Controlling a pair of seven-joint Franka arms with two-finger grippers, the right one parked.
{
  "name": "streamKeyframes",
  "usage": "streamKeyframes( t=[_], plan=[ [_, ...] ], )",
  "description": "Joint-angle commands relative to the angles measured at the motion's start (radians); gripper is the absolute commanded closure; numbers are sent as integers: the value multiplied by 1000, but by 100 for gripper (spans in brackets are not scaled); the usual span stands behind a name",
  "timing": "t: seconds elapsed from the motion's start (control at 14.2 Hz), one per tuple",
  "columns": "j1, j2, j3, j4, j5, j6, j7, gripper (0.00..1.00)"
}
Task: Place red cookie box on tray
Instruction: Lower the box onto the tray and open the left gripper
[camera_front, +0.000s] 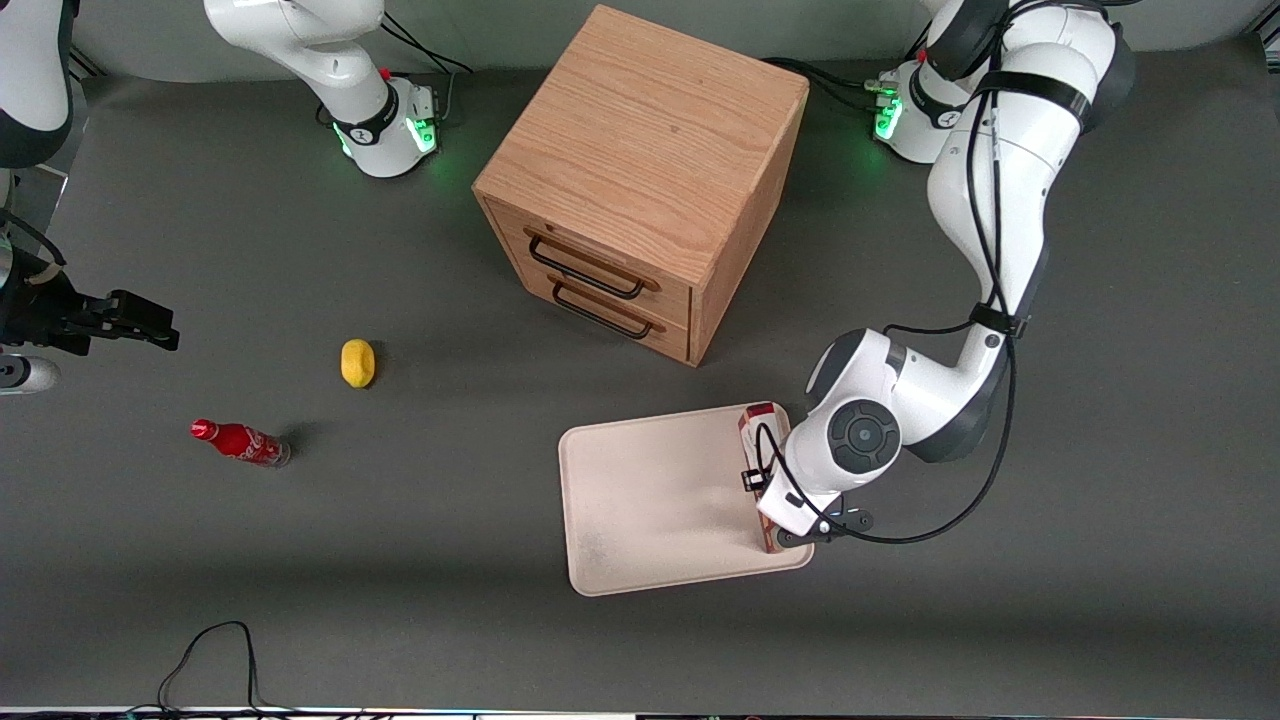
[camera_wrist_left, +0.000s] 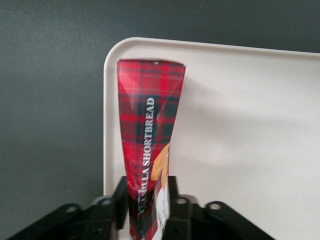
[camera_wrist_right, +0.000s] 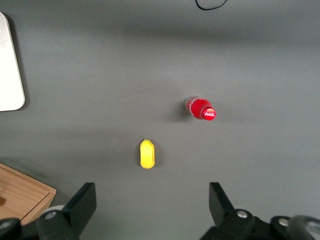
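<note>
Nearly done: red cookie box (camera_wrist_left: 147, 135) clamped in gripper (camera_wrist_left: 147, 210) along tray (camera_front: 640, 500) edge at lower right of front frame, only release and retreat apparently left.

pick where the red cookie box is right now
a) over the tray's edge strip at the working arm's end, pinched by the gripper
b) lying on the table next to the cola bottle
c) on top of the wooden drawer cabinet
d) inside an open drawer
a: the wrist view shows the gripper shut on the red cookie box, which sits along the rim of the tray; the cola bottle lies far off toward the parked arm's end.
</note>
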Motion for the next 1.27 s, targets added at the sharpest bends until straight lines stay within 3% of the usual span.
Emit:
streamKeyframes(
  t=[0.0,0.7,0.99,1.2],
  plan=[
    [-6,-12,6,-7,18,12,-29,0],
    [19,-76,6,-3,22,-69,-13,0],
    [74,-272,1,-38,12,-322,167,0],
    [171,-462,-5,-156,-7,-395,267,0]
  ],
)
